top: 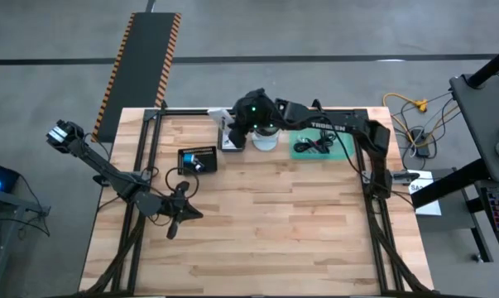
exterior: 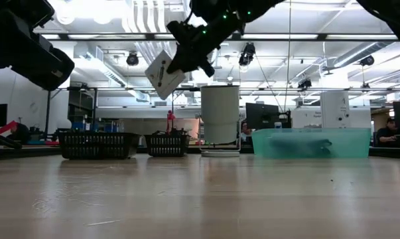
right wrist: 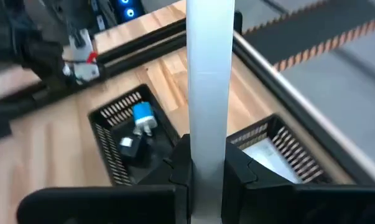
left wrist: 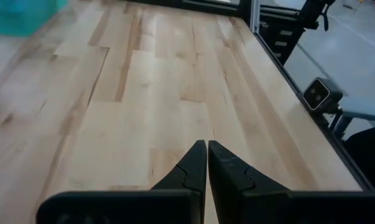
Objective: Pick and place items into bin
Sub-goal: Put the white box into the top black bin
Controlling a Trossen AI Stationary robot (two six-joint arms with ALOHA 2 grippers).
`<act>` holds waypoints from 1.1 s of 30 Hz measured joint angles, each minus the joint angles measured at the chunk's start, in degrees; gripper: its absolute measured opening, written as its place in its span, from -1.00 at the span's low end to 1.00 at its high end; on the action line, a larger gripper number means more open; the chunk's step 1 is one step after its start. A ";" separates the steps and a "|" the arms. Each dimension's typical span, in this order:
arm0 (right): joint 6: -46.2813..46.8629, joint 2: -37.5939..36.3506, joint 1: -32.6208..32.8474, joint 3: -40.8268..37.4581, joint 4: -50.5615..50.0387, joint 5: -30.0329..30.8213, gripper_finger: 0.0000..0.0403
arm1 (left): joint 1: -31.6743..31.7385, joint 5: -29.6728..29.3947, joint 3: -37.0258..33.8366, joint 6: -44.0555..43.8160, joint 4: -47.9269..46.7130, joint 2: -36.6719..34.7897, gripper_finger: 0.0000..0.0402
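My right gripper [right wrist: 207,155] is up over the table's far side, shut on a flat white card [exterior: 161,73]. Below it stand two black mesh baskets. One basket [right wrist: 134,134] holds a blue item and small bits; the other [right wrist: 280,149] holds a flat white packet. A teal bin [top: 319,145] to the right holds black coiled cables. A white cylinder [exterior: 219,119] stands between the baskets and the bin. My left gripper [left wrist: 207,162] is shut and hovers over bare wood near the table's left middle [top: 179,219]. My right gripper pinches the white card between its two fingers at the card's near end [right wrist: 207,134], and the card runs forward past the fingertips, seen edge-on. The fingers slant down from above [exterior: 186,56]. The card is lifted clear of the table and hangs tilted in the low view.
Black frame rails [top: 141,157] run along the table's left, right and far edges. The near half of the wooden table [top: 266,232] is bare planks. A yellow-and-black striped ramp [top: 141,66] lies beyond the far edge.
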 joint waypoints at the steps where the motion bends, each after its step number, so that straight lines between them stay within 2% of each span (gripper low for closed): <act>1: 2.18 0.21 -0.28 0.00 0.06 -0.47 -0.87 | 0.00 0.00 0.00 0.80 0.03 0.00 -1.00; 6: 10.06 0.73 -0.78 -0.02 2.15 -0.65 -0.87 | 0.00 -0.02 0.00 5.68 0.04 -0.07 -1.00; 12: 18.20 0.72 -1.83 0.02 2.80 2.27 -0.87 | 0.00 -0.02 0.00 10.55 0.02 -0.07 -1.00; 19: 28.24 0.72 -3.31 0.00 -0.74 2.48 -0.87 | 0.00 -0.02 -0.02 11.19 -0.49 -0.04 -1.00; 29: 33.41 0.72 -3.29 0.00 -1.41 1.90 -0.87 | 0.00 -0.02 -0.19 12.40 -0.61 0.00 -1.00; 33: 32.05 0.71 -3.04 0.00 -1.97 1.34 -0.87 | -0.01 -0.02 -0.24 13.85 -0.60 0.00 -1.00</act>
